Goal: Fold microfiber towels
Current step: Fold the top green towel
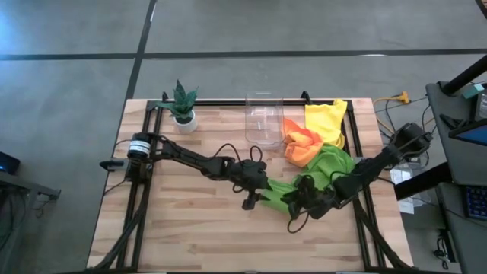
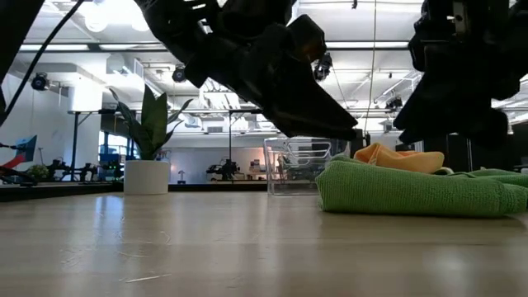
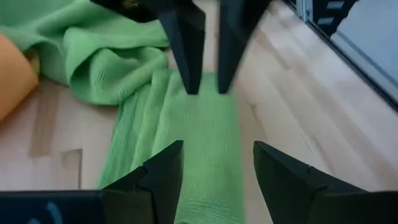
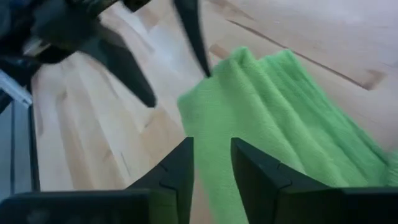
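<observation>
On the wooden desk (image 1: 190, 228), a lime green towel (image 1: 278, 192) lies stretched in a narrow band just right of centre, running up toward 2 o'clock into a bunched green heap (image 1: 332, 161). The left pincer (image 1: 255, 190) hangs at the band's 9 o'clock end, its fingers (image 3: 165, 180) parted to either side of the cloth and above it, gripping nothing. The right pincer (image 1: 299, 204) sits at the band's 5 o'clock side; its fingers (image 4: 180, 168) stand in a narrow gap over the towel's edge, and no cloth is pinched there.

Crowding the heap at 10 o'clock is a crumpled orange towel (image 1: 300, 143), touching the green, and beyond it a yellow towel (image 1: 327, 118) at the desk's far right corner. A clear plastic bin (image 1: 264, 118) stands just beside the orange cloth at its 9 o'clock. A small potted plant (image 1: 183, 106) sits well apart at the far left. The two arms meet over the band, hanging above it in the low view.
</observation>
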Tool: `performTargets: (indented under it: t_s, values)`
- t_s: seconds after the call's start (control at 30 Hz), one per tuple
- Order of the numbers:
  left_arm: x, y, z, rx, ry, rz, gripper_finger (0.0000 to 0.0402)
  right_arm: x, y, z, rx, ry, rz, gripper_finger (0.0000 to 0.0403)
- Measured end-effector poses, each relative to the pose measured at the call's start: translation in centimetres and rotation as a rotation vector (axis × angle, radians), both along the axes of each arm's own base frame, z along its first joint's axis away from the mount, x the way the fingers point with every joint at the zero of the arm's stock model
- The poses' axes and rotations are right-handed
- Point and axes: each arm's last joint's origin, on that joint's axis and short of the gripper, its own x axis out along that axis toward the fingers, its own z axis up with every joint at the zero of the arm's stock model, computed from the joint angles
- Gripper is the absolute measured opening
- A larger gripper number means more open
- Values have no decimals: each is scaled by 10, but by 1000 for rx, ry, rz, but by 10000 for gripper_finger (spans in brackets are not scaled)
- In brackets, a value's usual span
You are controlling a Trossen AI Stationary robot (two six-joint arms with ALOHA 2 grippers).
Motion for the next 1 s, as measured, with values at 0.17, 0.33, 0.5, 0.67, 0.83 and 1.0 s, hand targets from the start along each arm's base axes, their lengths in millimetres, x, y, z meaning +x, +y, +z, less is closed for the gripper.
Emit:
performTargets:
  t_s: [0.17, 0.33, 0.5, 0.67, 0.83, 1.0]
  values:
    - [1, 0, -11, -1, 32, -2, 178, 7, 6, -6, -85, 36, 72, 152]
    - [3, 0, -13, -1, 26, -3, 178, 11, 9, -13, -163, 124, 100, 186]
    - [6, 0, -17, 1, 21, -2, 178, 15, 12, -20, -214, 209, 104, 191]
    - [9, 3, -35, 5, 70, 5, 178, 15, 12, -28, -241, 257, 103, 192]
    - [10, 10, -46, 14, 96, 24, 178, 15, 11, -31, -242, 270, 94, 192]
    - [9, 22, -50, 48, 131, 92, 178, 9, 8, -33, -235, 319, 48, 192]
